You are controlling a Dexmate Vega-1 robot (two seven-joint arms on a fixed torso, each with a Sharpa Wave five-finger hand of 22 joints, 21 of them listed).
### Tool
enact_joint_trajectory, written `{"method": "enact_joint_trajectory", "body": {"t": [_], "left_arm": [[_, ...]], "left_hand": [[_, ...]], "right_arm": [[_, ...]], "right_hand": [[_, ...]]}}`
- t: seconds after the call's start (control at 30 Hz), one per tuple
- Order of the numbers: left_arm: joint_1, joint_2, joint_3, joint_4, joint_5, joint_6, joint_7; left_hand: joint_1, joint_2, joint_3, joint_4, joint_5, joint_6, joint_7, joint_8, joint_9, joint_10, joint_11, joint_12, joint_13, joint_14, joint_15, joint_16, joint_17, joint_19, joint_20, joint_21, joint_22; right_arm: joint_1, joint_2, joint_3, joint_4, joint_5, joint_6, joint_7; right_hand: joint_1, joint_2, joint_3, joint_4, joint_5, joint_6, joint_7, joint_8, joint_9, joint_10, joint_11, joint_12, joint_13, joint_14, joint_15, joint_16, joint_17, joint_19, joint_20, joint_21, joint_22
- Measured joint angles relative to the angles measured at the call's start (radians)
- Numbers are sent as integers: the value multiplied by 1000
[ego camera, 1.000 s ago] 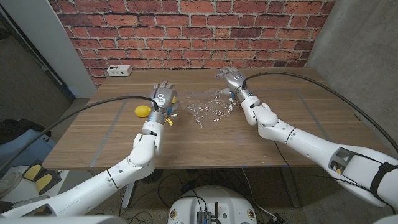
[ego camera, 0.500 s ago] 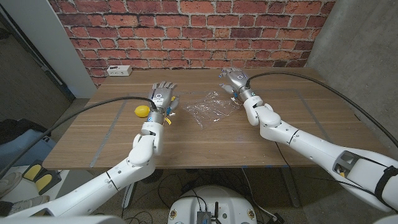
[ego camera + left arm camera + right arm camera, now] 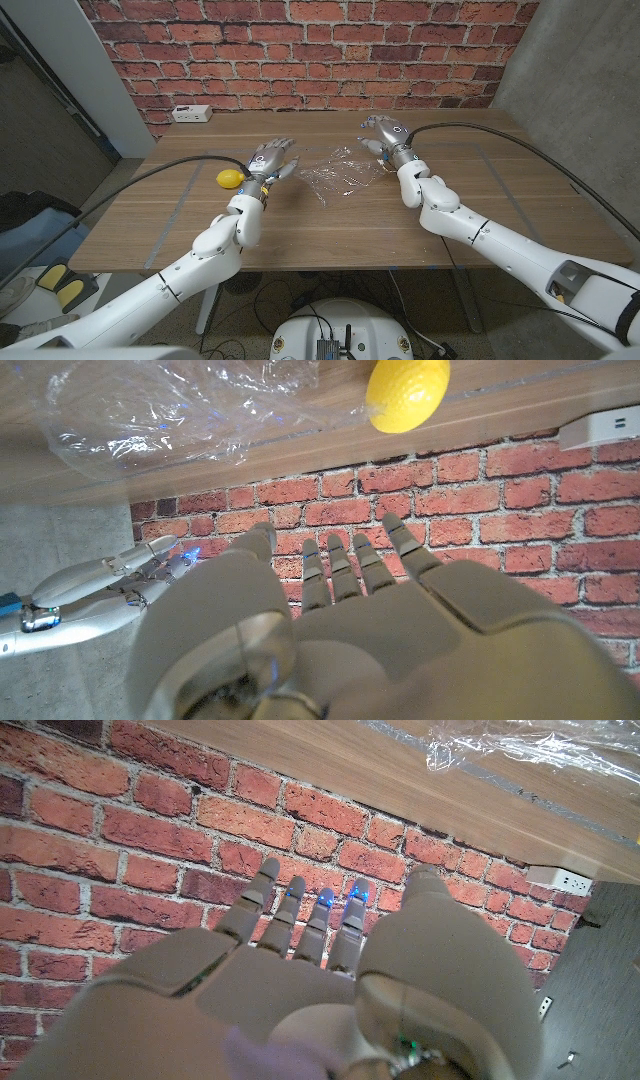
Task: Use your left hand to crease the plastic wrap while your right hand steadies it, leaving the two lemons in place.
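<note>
Crumpled plastic wrap (image 3: 338, 175) on the table (image 3: 420, 235)
It lies clear and wrinkled mid-table, a lemon (image 3: 229, 178) toward the left edge; left hand (image 3: 273, 158) and right hand (image 3: 386, 131) flank it, spread, holding nothing.

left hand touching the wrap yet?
Apart. The left wrist view shows the left hand with its fingers spread against the brick wall, well clear of the plastic wrap on the table.

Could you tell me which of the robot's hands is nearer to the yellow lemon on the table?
Left. The left hand hovers just beside the lemon, between it and the plastic wrap. The right hand is beyond the wrap's far side.
</note>
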Motion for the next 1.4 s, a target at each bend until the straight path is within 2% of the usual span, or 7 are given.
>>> {"method": "enact_joint_trajectory", "body": {"t": [0.23,0.43,0.7,0.93,1.1,1.2,1.4], "left_arm": [[-9,17,-6,14,-79,-85,-21],[-14,33,-10,22,-137,-145,-44],[-17,48,-11,24,-178,-182,-76],[-26,65,-2,22,-196,-198,-118],[-36,73,8,22,-202,-208,-147],[-41,76,12,22,-203,-212,-163],[-50,85,23,23,-205,-213,-198]], "left_hand": [[-28,-18,-2,6,-1,-3,3,4,-18,-5,-5,0,-5,-5,-5,0,-4,-19,-9,-5,0],[-75,-46,-20,24,-8,2,-2,8,-47,-13,-12,0,-14,-46,-11,-4,-5,-57,10,-28,-5],[-103,-47,-24,20,-8,46,-2,22,-65,34,-17,20,-18,-26,-16,5,-12,-51,-9,-28,-5],[-136,-49,-32,19,-8,78,-20,26,-75,65,-11,27,-18,-19,-20,5,-14,-81,6,-46,-4],[-158,-58,-42,30,-8,72,-26,21,-75,65,-11,27,-23,-29,-18,0,-11,-95,5,-57,-7],[-169,-61,-46,34,-8,72,-26,21,-75,65,-11,27,-23,-34,-13,0,-11,-98,2,-60,-6],[-189,-63,-55,42,-8,56,-42,14,-75,65,-11,27,-23,-34,-13,0,-11,-110,4,-64,-6]], "right_arm": [[-24,14,-2,-42,-4,-114,10],[-40,16,-13,-82,-9,-191,33],[-57,11,-23,-134,-9,-273,64],[-74,13,-30,-167,1,-350,74],[-81,19,-43,-184,2,-408,75],[-81,23,-58,-192,2,-444,80],[-70,30,-92,-202,-2,-522,98]], "right_hand": [[-47,-24,-18,18,-30,1,23,0,0,-13,13,-9,0,-19,0,-8,0,-22,22,-15,1],[-58,-35,-24,17,-36,-6,30,0,0,-18,18,-9,0,-26,3,-16,0,-35,34,-18,1],[-74,-39,-24,17,-38,-10,26,-4,3,-27,19,-15,0,-26,3,-16,0,-86,54,-36,1],[-96,-28,-28,21,-45,0,46,4,3,-31,23,-15,0,-51,3,-23,0,-187,83,-55,-2],[-105,-35,-32,17,-49,17,55,5,3,-31,23,-15,0,-57,10,-24,0,-192,88,-55,-2],[-122,-43,-38,19,-49,56,72,24,3,-34,26,-15,0,-62,14,-33,0,-196,92,-54,-2],[-122,-43,-46,11,-49,93,85,31,8,-34,26,-15,0,-69,21,-42,-3,-182,78,-42,-2]]}}
